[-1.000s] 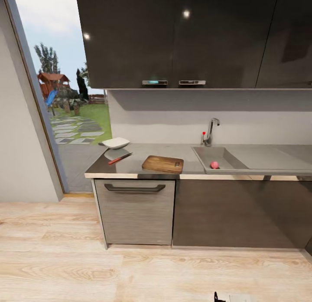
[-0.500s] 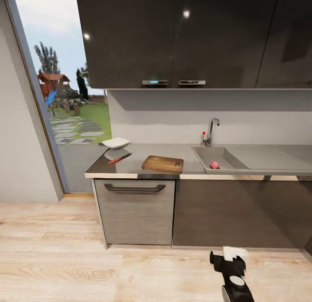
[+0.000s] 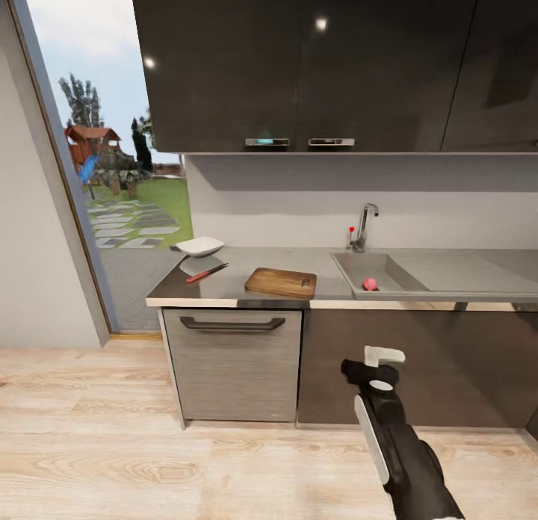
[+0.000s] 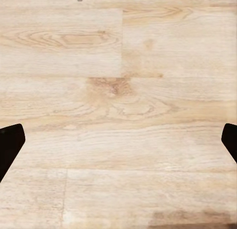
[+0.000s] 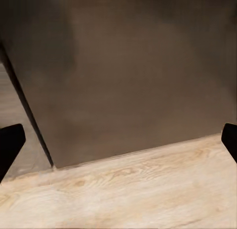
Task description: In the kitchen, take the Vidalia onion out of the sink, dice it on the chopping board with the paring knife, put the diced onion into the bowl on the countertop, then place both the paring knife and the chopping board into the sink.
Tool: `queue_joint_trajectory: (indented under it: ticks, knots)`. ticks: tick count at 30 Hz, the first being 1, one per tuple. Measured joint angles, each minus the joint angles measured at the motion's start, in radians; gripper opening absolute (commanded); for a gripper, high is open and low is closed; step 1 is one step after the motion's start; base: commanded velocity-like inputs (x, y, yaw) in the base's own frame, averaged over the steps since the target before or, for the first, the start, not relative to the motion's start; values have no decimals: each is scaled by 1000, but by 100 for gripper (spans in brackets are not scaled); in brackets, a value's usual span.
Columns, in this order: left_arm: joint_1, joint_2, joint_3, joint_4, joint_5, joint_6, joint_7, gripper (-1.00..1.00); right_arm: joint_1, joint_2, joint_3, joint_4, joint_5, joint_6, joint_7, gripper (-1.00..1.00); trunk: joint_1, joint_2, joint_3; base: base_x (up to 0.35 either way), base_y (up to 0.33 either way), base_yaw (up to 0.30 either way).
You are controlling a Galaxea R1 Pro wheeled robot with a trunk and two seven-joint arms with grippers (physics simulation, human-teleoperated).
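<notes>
The Vidalia onion (image 3: 369,283), a small pinkish-red ball, lies in the sink (image 3: 448,275) basin below the chrome tap (image 3: 364,225). Left of the sink, the brown chopping board (image 3: 281,282) lies flat on the countertop (image 3: 317,261). Further left are the red-handled paring knife (image 3: 207,273) and the white bowl (image 3: 199,246). My right gripper (image 3: 371,364) hangs in front of the dark cabinet doors, below the counter edge and well short of the onion; its fingers (image 5: 11,140) stand wide apart, open and empty. My left gripper (image 4: 118,142) is open over bare wooden floor.
A drawer with a bar handle (image 3: 232,324) sits under the board. Dark wall cabinets (image 3: 314,64) hang above the counter. A tall window (image 3: 112,169) onto a garden stands at the left. Light wooden floor (image 3: 112,445) stretches between me and the cabinets.
My right arm has risen from the bottom edge of the head view up in front of the cabinet doors. Nothing on the counter has moved.
</notes>
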Motion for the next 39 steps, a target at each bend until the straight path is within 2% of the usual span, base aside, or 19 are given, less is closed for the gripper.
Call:
queue_joint_trajectory:
  ticks: [1,4,9,12,15,19,23,25,28,36,37,39]
  knots:
    - [0,0,0,1,0,0,0,100,-21,12,12,-23,0,30,-4,100,0,0,0,0,0,0]
    - [0,0,0,2,0,0,0,100,-57,26,41,-39,1,63,-19,100,0,0,0,0,0,0]
    - [0,0,0,3,0,0,0,100,-120,34,77,-44,0,109,-80,100,0,0,0,0,0,0]
    - [0,0,0,3,0,0,0,100,-163,46,85,-45,-1,147,-96,100,0,0,0,0,0,0]
    - [0,0,0,3,0,0,0,100,-245,64,90,-45,1,214,-106,100,0,0,0,0,0,0]
    - [0,0,0,3,0,0,0,100,-324,64,91,-45,-1,255,-113,100,0,0,0,0,0,0]
    - [0,0,0,3,0,0,0,100,-436,64,91,-36,-1,304,-118,100,0,0,0,0,0,0]
    - [0,0,0,3,0,0,0,100,-517,64,91,-26,0,353,-118,100,0,0,0,0,0,0]
    - [0,0,0,3,0,0,0,100,-552,64,91,-12,-1,363,-118,100,0,0,0,0,0,0]
    - [0,0,0,3,0,0,0,100,-645,64,91,119,-2,365,-117,100,0,0,0,2,0,0]
    - [0,0,0,3,0,0,0,100,-664,64,88,184,-5,361,-115,100,0,0,0,56,0,0]
    - [0,0,0,3,0,0,0,100,-668,64,86,221,-5,360,-114,100,0,0,0,111,12,0]
